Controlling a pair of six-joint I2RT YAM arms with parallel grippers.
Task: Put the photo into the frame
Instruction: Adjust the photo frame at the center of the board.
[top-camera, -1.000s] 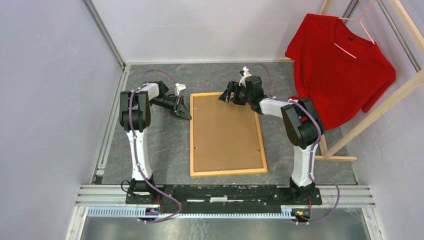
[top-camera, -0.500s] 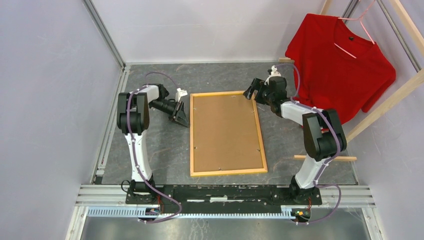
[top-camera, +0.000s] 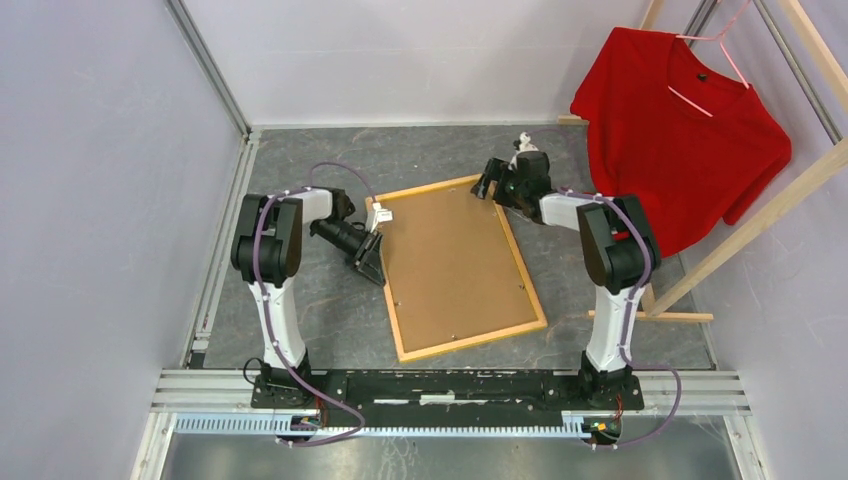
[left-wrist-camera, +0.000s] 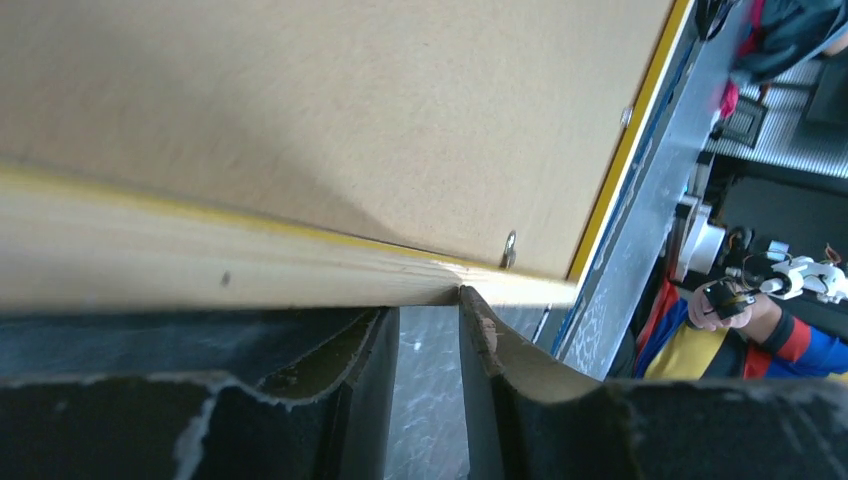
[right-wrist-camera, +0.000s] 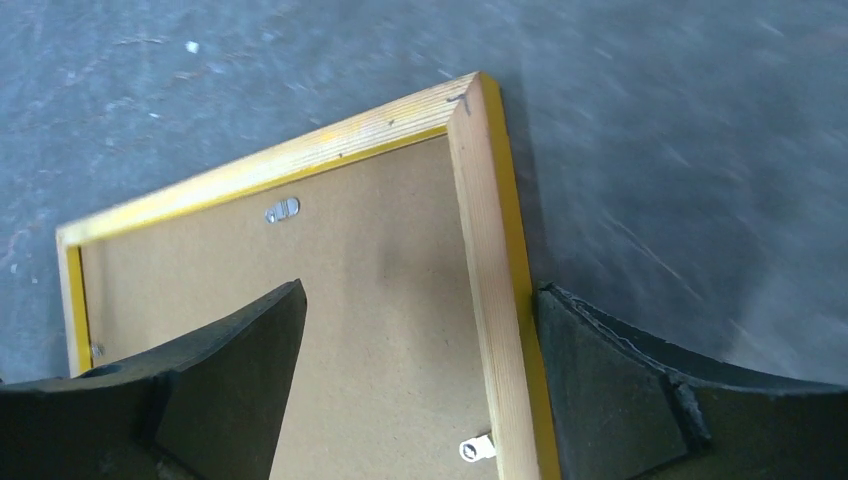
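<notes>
1. The right gripper (right-wrist-camera: 420, 290) stands wide open astride the upper right corner of the frame (top-camera: 472, 339). One finger is over the brown backing panel (top-camera: 450, 260), the other against the yellow outer edge.
2. The left gripper (left-wrist-camera: 430, 300), jaws narrowly parted with nothing between them, meets the frame's left rail.
3. The frame lies back-up and skewed, mid-picture on the grey table (top-camera: 420, 155).

No writing, label, brand or number can be read in any view. The frame (top-camera: 458, 265) at the centre of the top view and the red shirt (top-camera: 680, 130) at its upper right show no legible marks.
</notes>
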